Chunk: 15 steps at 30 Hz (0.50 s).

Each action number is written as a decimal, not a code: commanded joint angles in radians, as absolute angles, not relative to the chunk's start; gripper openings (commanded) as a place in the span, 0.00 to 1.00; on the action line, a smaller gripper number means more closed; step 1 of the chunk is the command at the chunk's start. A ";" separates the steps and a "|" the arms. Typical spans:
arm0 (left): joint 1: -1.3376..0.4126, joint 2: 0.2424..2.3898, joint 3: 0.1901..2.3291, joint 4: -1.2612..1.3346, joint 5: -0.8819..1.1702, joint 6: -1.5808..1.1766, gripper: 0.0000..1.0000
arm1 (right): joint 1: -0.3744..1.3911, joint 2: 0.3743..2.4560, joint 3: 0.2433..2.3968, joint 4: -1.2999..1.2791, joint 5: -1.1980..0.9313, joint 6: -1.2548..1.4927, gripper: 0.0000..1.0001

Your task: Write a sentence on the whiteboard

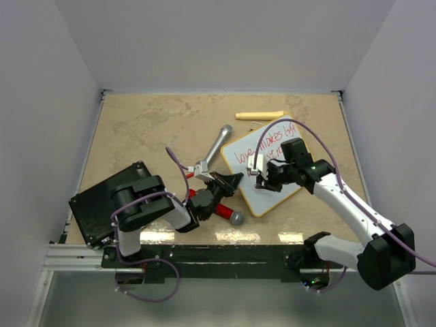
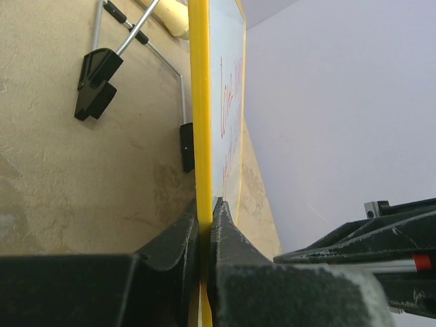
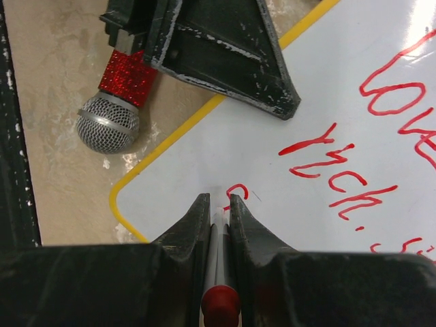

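The whiteboard [image 1: 269, 195] lies tilted right of the table's middle, white with a thin yellow frame [image 2: 198, 102]. Red lines of the sentence [image 1: 267, 142] run across it, starting "love" [image 3: 402, 88]; a fresh red stroke [image 3: 238, 189] sits by the pen tip. My left gripper [image 1: 231, 182] is shut on the board's left edge, one finger on each face [image 2: 204, 212]. My right gripper [image 1: 257, 167] is shut on a red-capped marker [image 3: 219, 272], with the tip down on the board's lower left part [image 3: 218, 202]. From the right wrist, a left gripper finger [image 3: 225, 54] shows on the frame.
A red glitter microphone [image 1: 219, 208] with a mesh head [image 3: 107, 121] lies under the left gripper. A grey microphone [image 1: 219, 143] lies behind it. A cream stick [image 1: 259, 114] lies at the back. A black flat box [image 1: 109, 201] sits near left. The board's grey wire legs [image 2: 136, 41] stick out underneath.
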<state>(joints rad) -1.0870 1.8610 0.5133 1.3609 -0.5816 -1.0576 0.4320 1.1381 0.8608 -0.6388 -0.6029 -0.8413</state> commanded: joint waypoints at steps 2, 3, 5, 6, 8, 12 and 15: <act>-1.081 1.873 0.514 1.486 -0.634 -0.976 0.00 | 0.439 1.161 0.894 -0.738 -0.696 -0.934 0.00; -1.081 1.873 0.515 1.486 -0.634 -0.976 0.00 | 0.437 1.161 0.897 -0.741 -0.709 -0.937 0.00; -1.081 1.878 0.517 1.488 -0.632 -0.976 0.00 | 0.437 1.155 0.911 -0.735 -0.736 -0.934 0.00; -1.081 1.878 0.517 1.489 -0.632 -0.977 0.00 | 0.437 1.147 0.919 -0.729 -0.741 -0.924 0.00; -1.081 1.879 0.512 1.489 -0.632 -0.979 0.00 | 0.437 1.121 0.928 -0.656 -0.709 -0.847 0.00; -1.083 1.873 0.505 1.494 -0.634 -0.979 0.00 | 0.417 1.043 0.930 -0.606 -0.712 -0.792 0.00; -1.081 1.873 0.497 1.500 -0.634 -0.980 0.00 | 0.390 1.048 0.933 -0.641 -0.715 -0.819 0.00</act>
<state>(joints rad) -1.0870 1.8648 0.5133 1.3739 -0.5804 -1.0595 0.4194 1.0710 0.8867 -0.6632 -0.6815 -0.8341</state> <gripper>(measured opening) 0.075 0.139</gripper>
